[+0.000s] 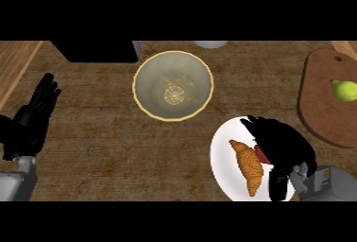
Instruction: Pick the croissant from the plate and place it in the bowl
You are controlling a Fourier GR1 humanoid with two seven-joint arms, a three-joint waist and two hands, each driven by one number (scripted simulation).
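A golden croissant (250,166) lies lengthwise on a white plate (225,146) at the lower right. My right hand (282,146) hovers over the plate's right half, just right of the croissant, with its fingers pointing up the view and slightly bent and its thumb low beside the pastry's end. Nothing is held in it. A grey bowl with a yellow rim (173,85) stands at upper centre with nothing in it. My left hand (33,118) rests open at the left edge, fingers up.
A brown cutting board (324,108) with a green fruit (345,90) lies at the right edge. A black object (97,51) and a pale round thing (209,44) sit along the top. A lighter wooden strip runs along the left.
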